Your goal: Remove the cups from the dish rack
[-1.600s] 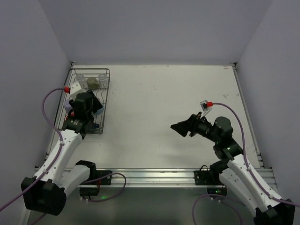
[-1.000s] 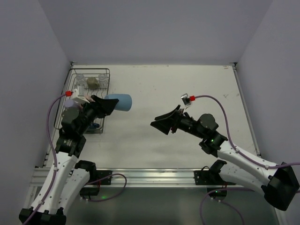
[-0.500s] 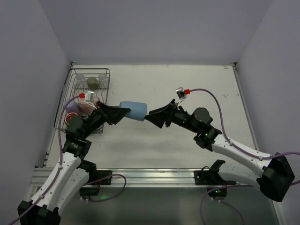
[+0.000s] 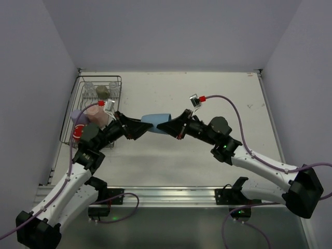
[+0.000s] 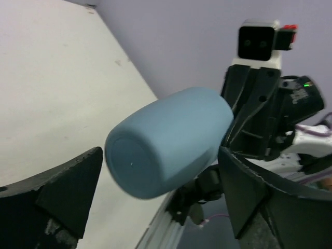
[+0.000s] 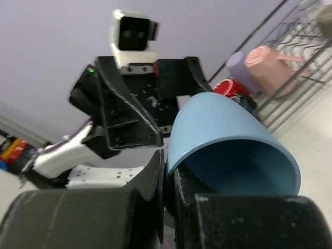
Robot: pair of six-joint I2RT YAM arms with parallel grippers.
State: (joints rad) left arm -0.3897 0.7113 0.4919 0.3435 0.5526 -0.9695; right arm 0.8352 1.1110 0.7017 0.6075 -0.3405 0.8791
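A light blue tumbler (image 4: 154, 123) hangs on its side above the table between both arms. My right gripper (image 4: 169, 125) is shut on its rim, one finger inside the mouth and one outside (image 6: 168, 167). My left gripper (image 4: 138, 128) stands open around the tumbler's closed base (image 5: 165, 141), its fingers (image 5: 67, 181) apart from the cup. The dish rack (image 4: 119, 99) sits at the far left and holds a pink mug (image 4: 96, 114), a lavender cup (image 4: 78, 116), a red mug (image 4: 77, 134), a beige-olive mug (image 4: 102, 92) and clear glasses (image 4: 89, 87).
White table (image 4: 207, 98) with walls on three sides. The aluminium rail (image 4: 171, 194) with the arm bases runs along the near edge. In the right wrist view the rack (image 6: 307, 45) and its pink mug (image 6: 270, 65) lie behind the left arm.
Both arms moved toward the middle and met. The right gripper closed on the tumbler's rim, and the left gripper, which had been carrying the tumbler from the rack, opened.
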